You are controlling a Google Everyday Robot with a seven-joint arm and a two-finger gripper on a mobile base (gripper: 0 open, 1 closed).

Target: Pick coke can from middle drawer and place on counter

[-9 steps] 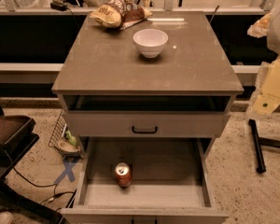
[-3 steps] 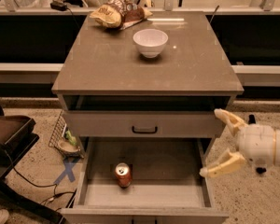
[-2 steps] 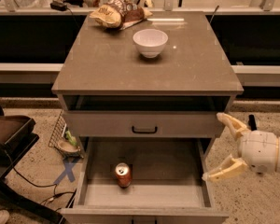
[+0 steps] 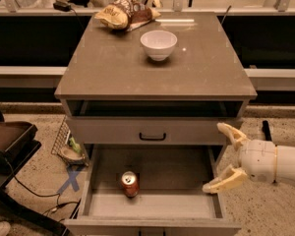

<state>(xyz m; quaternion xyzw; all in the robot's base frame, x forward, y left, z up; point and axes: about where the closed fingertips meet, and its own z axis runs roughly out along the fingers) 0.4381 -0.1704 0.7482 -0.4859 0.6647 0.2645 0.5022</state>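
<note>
hand (image 4: 216, 157) is wide open w/ nothing in it, hovering at the right wall of the pulled-out middle drawer (image 4: 167, 201). the coke can (image 4: 129, 183) stands upright on the drawer floor, left of centre & well apart from the hand. best approach imo: swing left & down over the wall w/o clipping the drawer front (image 4: 187, 132) above, put one finger each side of the can body, go slow since a nudge could tip it, then lift to the counter (image 4: 152, 77) near the white bowl (image 4: 158, 44).

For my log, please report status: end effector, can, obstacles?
End effector open, empty, beside right wall of middle drawer. Coke can upright on its floor. Nothing covers it.
</note>
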